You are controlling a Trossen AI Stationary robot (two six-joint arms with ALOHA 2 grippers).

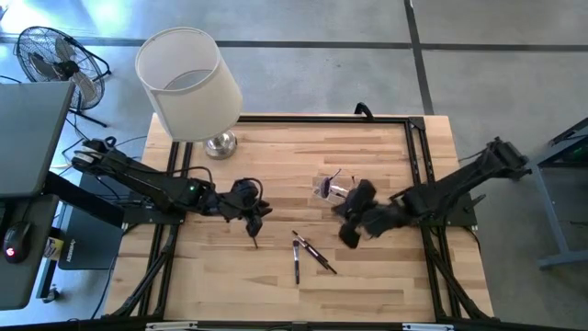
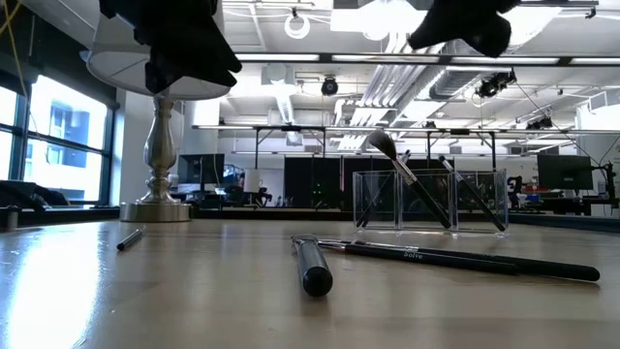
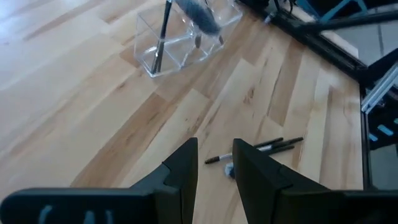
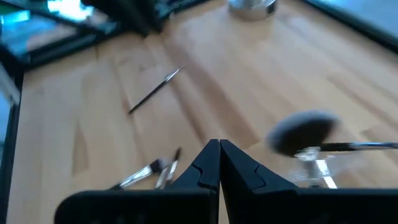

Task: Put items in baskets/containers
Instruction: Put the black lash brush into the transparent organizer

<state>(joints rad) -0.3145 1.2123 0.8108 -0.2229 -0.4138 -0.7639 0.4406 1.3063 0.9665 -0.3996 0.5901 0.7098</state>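
Low view: lampshade (image 2: pixel 155 73) partly hidden behind left tool (image 2: pixel 184 48).

A short pale imprint runs along the dark handle of the makeup brush (image 2: pixel 455 257) lying crosswise behind and to the right of the one nearest the low camera on the tabletop (image 2: pixel 194 291); its letters are too small to make out; the other brushes, the clear box and the lamp show no readable text, label or number.

An open-plan lab or office: exposed ceiling ducts (image 2: pixel 387 82), strip lights, monitors (image 2: pixel 565 173), concrete floor (image 1: pixel 496 78).
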